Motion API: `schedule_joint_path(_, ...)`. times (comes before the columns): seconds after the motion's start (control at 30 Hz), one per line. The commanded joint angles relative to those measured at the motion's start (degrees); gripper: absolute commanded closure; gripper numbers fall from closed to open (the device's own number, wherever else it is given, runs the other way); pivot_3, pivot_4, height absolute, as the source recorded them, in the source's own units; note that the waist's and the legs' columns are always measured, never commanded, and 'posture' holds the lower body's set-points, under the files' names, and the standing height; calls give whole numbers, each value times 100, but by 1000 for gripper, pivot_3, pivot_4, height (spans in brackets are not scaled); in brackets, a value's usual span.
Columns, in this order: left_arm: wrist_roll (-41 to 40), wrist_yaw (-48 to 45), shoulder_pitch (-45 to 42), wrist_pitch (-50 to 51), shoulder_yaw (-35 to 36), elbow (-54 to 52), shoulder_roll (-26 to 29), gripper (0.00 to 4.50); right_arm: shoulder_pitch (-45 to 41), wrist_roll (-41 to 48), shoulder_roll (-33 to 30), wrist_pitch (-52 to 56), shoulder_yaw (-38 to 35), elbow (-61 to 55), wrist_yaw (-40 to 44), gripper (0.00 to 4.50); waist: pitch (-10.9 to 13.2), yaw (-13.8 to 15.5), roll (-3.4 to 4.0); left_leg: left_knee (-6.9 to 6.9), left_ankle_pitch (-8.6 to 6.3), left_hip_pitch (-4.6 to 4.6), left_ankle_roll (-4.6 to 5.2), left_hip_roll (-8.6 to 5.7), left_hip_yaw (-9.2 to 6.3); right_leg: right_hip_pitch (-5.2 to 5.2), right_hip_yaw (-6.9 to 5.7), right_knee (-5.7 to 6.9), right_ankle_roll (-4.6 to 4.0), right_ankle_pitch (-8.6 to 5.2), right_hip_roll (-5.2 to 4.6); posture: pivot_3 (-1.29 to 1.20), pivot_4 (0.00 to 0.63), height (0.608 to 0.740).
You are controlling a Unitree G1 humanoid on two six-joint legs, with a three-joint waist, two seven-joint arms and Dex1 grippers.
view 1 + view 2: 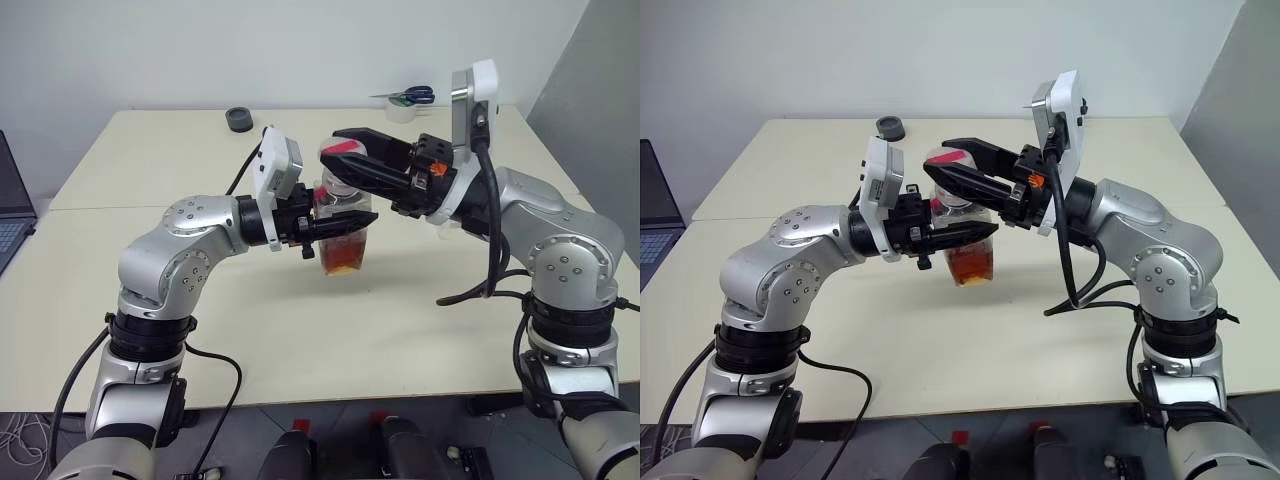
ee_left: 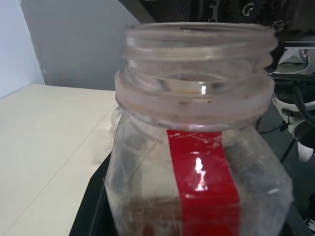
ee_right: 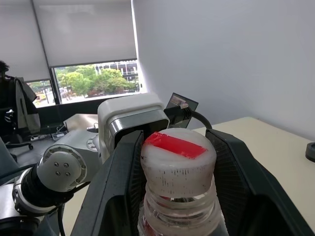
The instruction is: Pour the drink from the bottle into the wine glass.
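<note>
The left hand (image 1: 335,226) clamps the bottle (image 1: 345,240) above the tabletop (image 1: 150,160) while the right hand (image 1: 345,158) straddles its cap (image 3: 178,156), grip unclear.

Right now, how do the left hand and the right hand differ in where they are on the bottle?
The left hand is shut on the body of the bottle, while the right hand sits higher, at the cap. The left hand reaches in from the robot's left, the right hand from its right. Both are black and meet at the same bottle.
</note>
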Motion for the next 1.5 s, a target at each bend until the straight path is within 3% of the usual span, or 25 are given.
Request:
schedule_joint_path(0.03,-45,25,-74,-80,109,-191,10,2758,-204,-505,-92,-471,-83,-27,-55,2796,0,0,0,0,0,0,0,0,0,0,0,0,0,0,0,0,150,740)
schedule_joint_path(0.27,-79,55,27,-41,153,-301,54,2758,-125,-1369,-428,-1202,-549,176,-289,2796,0,2,0,0,0,-1,0,-1,1,0,-1,0,0,0,0,0,150,740)
schedule_joint_path(0.43,-99,181,227,-8,239,-454,125,2758,1525,-2182,-520,-935,-813,-649,-1466,2796,-4,31,-7,-3,0,-2,0,1,1,2,2,-5,0,0,-1,0,150,740)
schedule_joint_path(0.57,-143,309,343,14,235,-584,101,2758,3683,-2794,-45,-1030,-732,-743,-2182,2796,-5,46,-8,-5,0,-3,0,0,4,-1,10,-2,0,0,-4,0,150,740)
schedule_joint_path(0.63,-154,356,349,23,219,-619,72,2758,4296,-3135,202,-1442,-582,-461,-2276,2796,-4,33,-6,-4,0,-3,0,-2,15,-6,15,6,0,0,-3,0,150,740)
schedule_joint_path(0.83,-171,415,243,46,180,-609,4,2758,4672,-3436,1157,-2331,-573,662,-2482,2796,-3,-51,-2,-2,0,33,0,11,28,11,25,23,0,-1,19,0,150,740)
schedule_joint_path(1.1,-155,386,212,50,198,-597,17,2758,4663,-3469,1386,-2583,-602,790,-2373,54,-3,-11,-2,0,2,36,-2,1,17,24,18,19,0,-1,26,0,150,740)
schedule_joint_path(1.27,-164,438,179,62,196,-576,-34,2758,4770,-3912,977,-2731,-337,645,-2124,23,-3,-1,-2,2,2,33,-2,-2,16,23,17,17,0,-1,25,0,150,740)
schedule_joint_path(1.4,-79,564,151,10,228,-501,-63,2758,4824,-3991,307,-3147,-308,-189,-1448,23,-2,1,0,4,2,31,-2,-2,17,22,17,17,1,-1,25,0,150,740)
schedule_joint_path(1.5,43,797,51,-33,316,-304,-108,2758,4516,-2962,-142,-2669,-454,-1182,-719,23,-1,-11,0,3,2,31,-2,1,15,23,16,16,3,-2,25,0,150,740)
